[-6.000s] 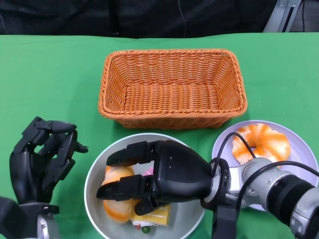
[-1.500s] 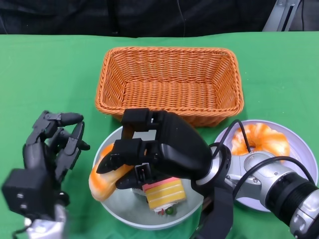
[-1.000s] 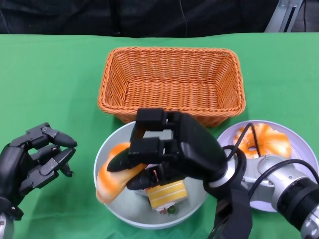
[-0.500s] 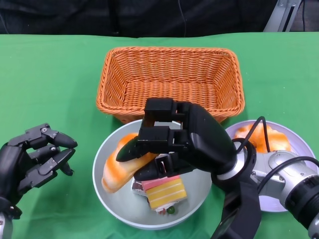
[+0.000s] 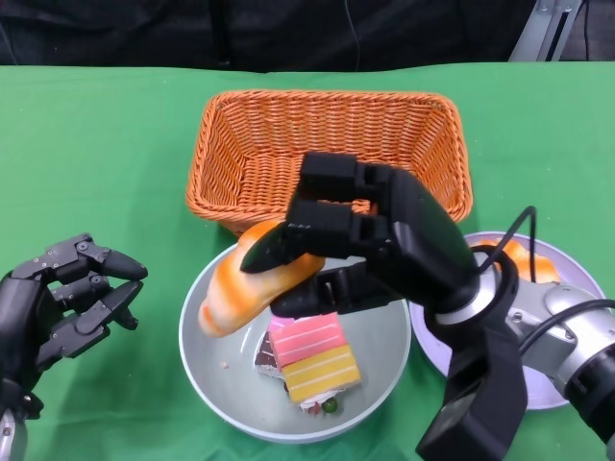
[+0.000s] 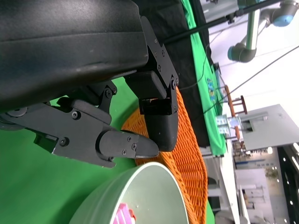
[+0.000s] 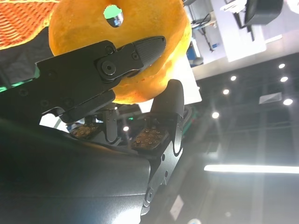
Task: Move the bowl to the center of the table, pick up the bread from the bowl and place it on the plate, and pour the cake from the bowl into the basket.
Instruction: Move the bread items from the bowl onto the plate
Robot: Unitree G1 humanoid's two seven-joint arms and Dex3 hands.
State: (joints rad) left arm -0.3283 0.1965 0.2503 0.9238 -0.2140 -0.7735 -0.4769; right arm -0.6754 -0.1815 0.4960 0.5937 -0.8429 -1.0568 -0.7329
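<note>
My right hand (image 5: 375, 245) grips an orange bread roll (image 5: 252, 280) and holds it above the far left part of the grey bowl (image 5: 226, 379), just in front of the basket. The right wrist view shows the bread (image 7: 121, 42) pinched between the black fingers (image 7: 98, 70). A pink and yellow layered cake (image 5: 312, 360) lies in the bowl. The lavender plate (image 5: 581, 280) sits at the right, with a ring-shaped orange bread (image 5: 524, 257) on it, partly hidden by my right arm. My left hand (image 5: 62, 307) hovers left of the bowl, holding nothing, its fingers (image 6: 117, 144) loosely bent.
The orange wicker basket (image 5: 327, 158) stands behind the bowl, and its side (image 6: 187, 154) also shows in the left wrist view beside the bowl's rim (image 6: 140, 186). Green cloth covers the table. A dark backdrop runs along the far edge.
My right hand has lifted the bread up out of the bowl and moved it toward the right. The left hand has drawn back to the lower left and now stays put.
</note>
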